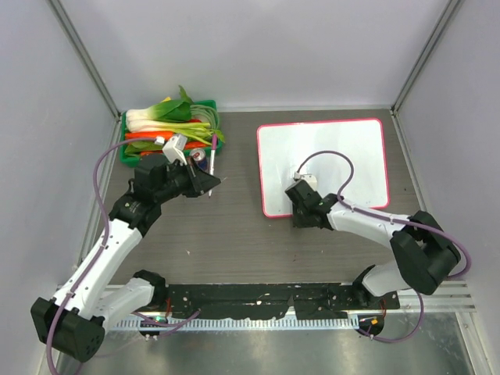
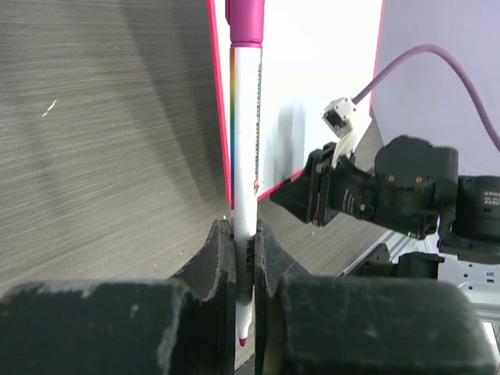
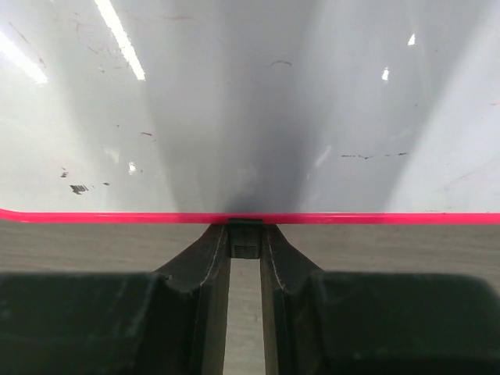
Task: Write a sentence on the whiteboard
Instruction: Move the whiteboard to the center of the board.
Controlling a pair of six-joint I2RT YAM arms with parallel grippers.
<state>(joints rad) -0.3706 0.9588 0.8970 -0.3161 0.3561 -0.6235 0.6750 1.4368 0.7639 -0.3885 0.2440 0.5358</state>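
Far left, at the back of the dark wood-grain surface [image 1: 226, 234]: green crate [image 1: 125, 133] heaped with leafy greens [image 1: 168, 116] and orange vegetables [image 1: 144, 145]. Just in front of the crate, the left hand [image 1: 209, 183] is clamped tight on a marker [image 2: 244, 141], which has a white barrel with a rainbow stripe and a magenta end. The fingers [image 2: 215, 258] press the barrel from both sides near its lower end, and a small pink point shows below the grip. The marker is held off the surface, well apart from the board. Centre-right: the whiteboard [image 1: 344, 148] lies flat on the surface, its long sides running left to right, with a pink-red frame [image 3: 117, 216] all round. Its glossy white face carries a few small dark flecks and light reflections. At the board's near edge, toward its left corner, the right hand [image 1: 299, 209] is nearly fully closed. Its two fingers pinch a small black block [image 3: 245, 238] that sits right against the frame. The right wrist view shows no visible gap between the fingers and the block. Right arm [image 1: 406, 250] is folded back toward the near right, with a purple cable [image 1: 336, 156] looping over the board.
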